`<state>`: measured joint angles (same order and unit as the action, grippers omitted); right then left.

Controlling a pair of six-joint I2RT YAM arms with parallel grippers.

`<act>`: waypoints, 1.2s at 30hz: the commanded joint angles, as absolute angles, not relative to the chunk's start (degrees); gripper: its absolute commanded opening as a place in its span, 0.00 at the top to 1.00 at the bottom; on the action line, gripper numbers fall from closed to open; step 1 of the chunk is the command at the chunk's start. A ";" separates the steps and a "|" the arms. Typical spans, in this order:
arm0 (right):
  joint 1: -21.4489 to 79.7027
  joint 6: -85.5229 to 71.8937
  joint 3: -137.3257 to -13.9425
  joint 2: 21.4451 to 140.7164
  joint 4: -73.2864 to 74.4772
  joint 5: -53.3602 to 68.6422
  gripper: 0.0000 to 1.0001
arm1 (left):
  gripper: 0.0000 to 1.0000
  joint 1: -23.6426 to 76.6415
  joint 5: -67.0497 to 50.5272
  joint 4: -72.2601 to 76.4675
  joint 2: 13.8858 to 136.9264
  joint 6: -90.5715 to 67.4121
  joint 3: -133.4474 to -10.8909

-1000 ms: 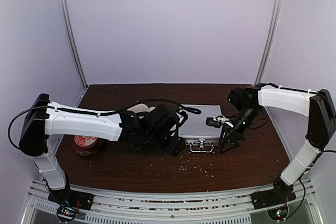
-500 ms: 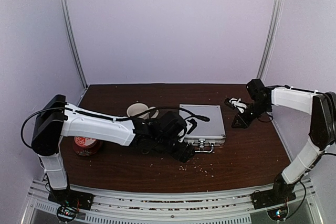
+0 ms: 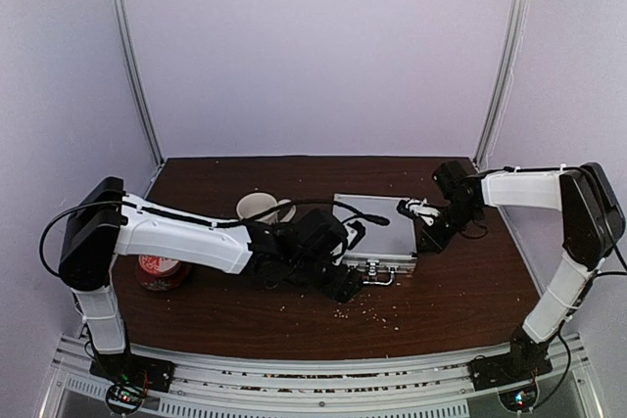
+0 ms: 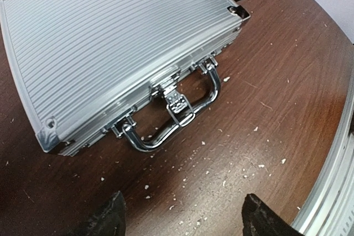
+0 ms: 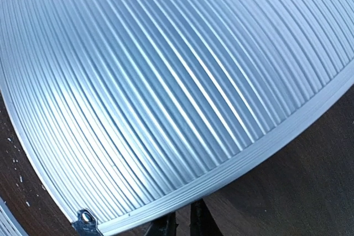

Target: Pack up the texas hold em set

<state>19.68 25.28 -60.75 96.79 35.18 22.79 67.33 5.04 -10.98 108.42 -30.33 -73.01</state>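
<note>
We see the briefcase (image 4: 110,42) lid as ribbed silver metal with a soft satin sheen. Its handle (image 4: 146,146) and latch (image 4: 178,106) are bright, mirror-glossy chrome. The table (image 4: 287,81) looks like dark wood grain, smooth and faintly shiny.

One briefcase (image 3: 377,225), one mug (image 3: 260,206), one tin (image 3: 157,270)

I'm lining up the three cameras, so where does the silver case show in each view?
Top external: the case lies closed in the middle of the picture.
Left wrist: the case fills the upper left, with its handle at its lower edge.
Right wrist: its ribbed lid fills most of the frame.
Shared landmark: the shut right jaws at the case's edge, seen in all three.
</note>
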 commanded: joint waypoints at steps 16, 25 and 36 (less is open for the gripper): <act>14.85 26.37 -64.76 84.84 39.76 21.28 0.63 | 0.24 63.80 -3.27 -1.19 110.63 -32.18 -72.62; 16.33 18.17 -74.20 94.17 31.31 40.70 0.73 | 0.25 63.05 -7.89 -3.59 117.05 -33.02 -78.63; 20.61 19.68 -72.49 100.73 29.63 37.84 0.74 | 0.25 62.04 -9.00 -5.18 120.80 -34.45 -81.99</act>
